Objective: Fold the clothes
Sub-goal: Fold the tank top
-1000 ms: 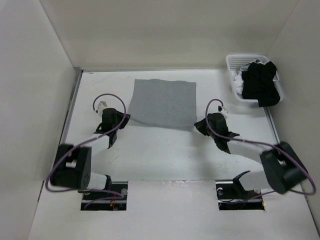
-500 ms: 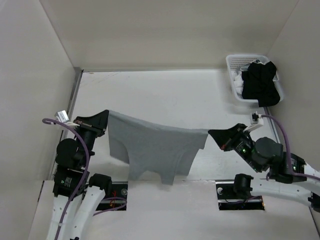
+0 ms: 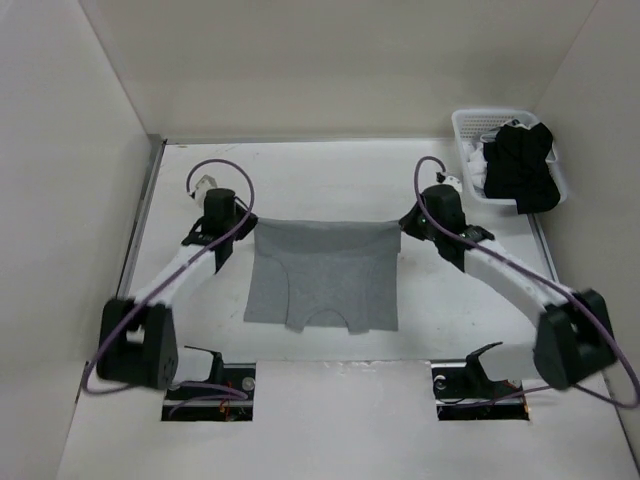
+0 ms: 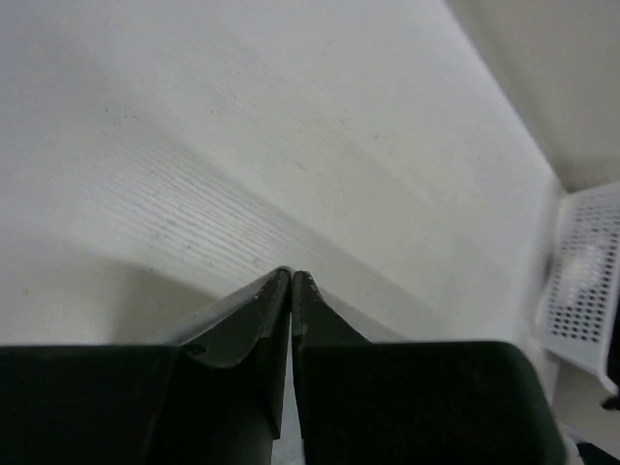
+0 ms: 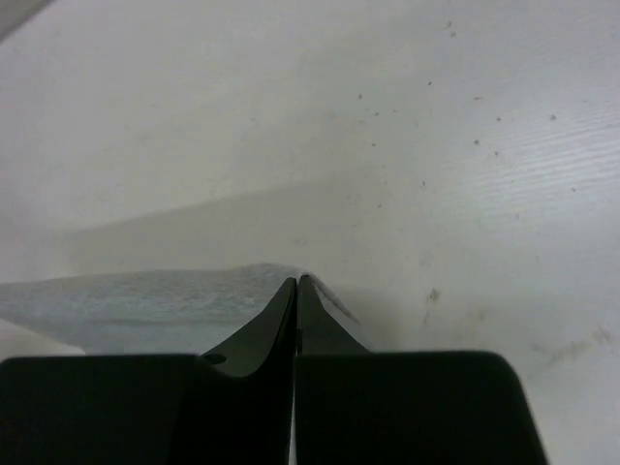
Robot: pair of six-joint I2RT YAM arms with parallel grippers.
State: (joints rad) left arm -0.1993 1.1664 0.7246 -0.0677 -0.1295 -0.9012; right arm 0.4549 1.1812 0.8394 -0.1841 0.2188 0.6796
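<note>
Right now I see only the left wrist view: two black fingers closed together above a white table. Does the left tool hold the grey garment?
Observer: Yes. From the top camera, the left tool pinches the far left corner of the grey garment.
Operator: And the opposite corner?
Observer: The right tool pinches the far right corner; its wrist camera shows grey fabric at the closed tip.
Operator: How does the cloth lie?
Observer: The far edge is stretched straight between both tools, and the rest spreads toward the near side of the table.
</note>
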